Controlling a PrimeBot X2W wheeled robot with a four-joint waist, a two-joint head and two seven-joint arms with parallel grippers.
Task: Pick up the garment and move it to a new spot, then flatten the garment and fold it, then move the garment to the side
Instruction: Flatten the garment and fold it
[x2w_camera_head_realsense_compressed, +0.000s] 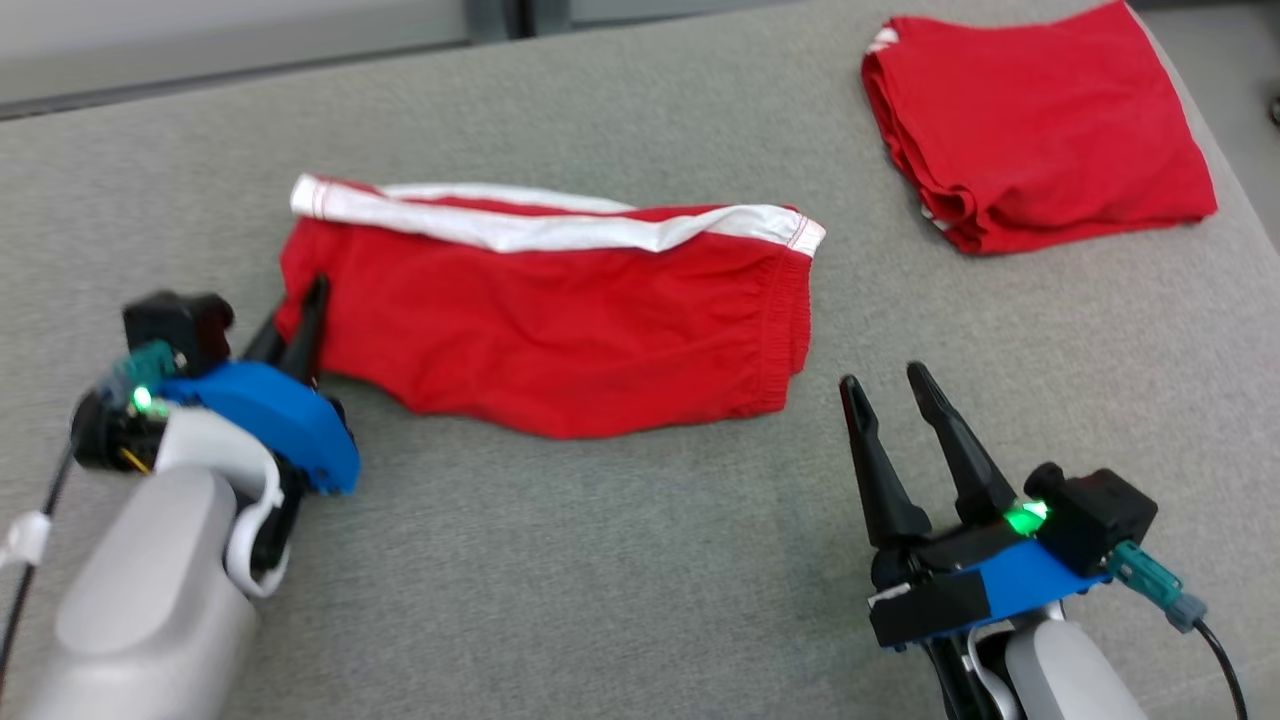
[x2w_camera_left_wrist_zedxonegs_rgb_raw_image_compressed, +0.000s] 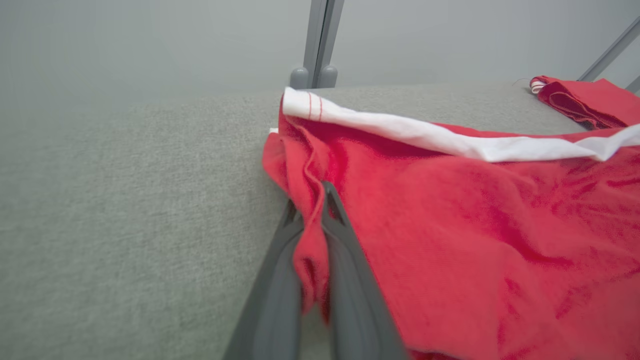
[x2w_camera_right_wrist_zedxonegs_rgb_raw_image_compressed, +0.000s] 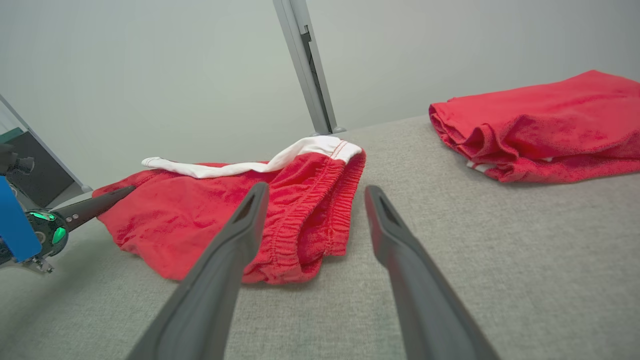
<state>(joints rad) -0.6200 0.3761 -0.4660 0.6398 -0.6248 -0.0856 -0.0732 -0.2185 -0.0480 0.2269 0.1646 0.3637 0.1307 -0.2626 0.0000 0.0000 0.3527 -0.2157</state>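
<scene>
Two garments: one red shorts (x2w_camera_head_realsense_compressed: 560, 330) with white stripe, one folded red garment (x2w_camera_head_realsense_compressed: 1040, 130). Two grippers: left gripper (x2w_camera_head_realsense_compressed: 312, 298), right gripper (x2w_camera_head_realsense_compressed: 884, 378).

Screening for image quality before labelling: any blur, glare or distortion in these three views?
Head view: even light, faint shadows; left gripper blurred at its wrist, the green lamp by the right gripper blown out. Left wrist view: red shorts soft, the near fingers defocused. Right wrist view: sharpest, though the wide angle stretches the long fingers.
</scene>
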